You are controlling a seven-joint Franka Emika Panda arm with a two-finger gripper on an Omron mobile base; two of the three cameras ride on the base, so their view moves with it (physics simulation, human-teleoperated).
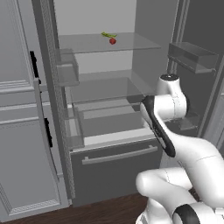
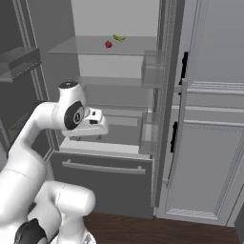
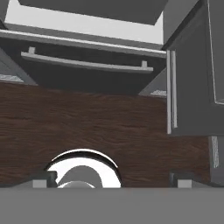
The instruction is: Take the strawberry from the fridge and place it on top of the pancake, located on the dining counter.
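dark wood floor (image 3: 109, 118) below open fridge (image 1: 109, 87)

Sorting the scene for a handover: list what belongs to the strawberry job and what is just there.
Job:
strawberry, on the fridge's upper glass shelf
fridge, doors open
gripper, open, pointing down at the floor

Just there:
green item behind the strawberry
cabinets
wood floor

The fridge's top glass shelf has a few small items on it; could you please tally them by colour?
Red: 1, the strawberry
Green: 1, a slim green item just behind it, too small to identify
Total: 2, both on the top shelf of the open fridge
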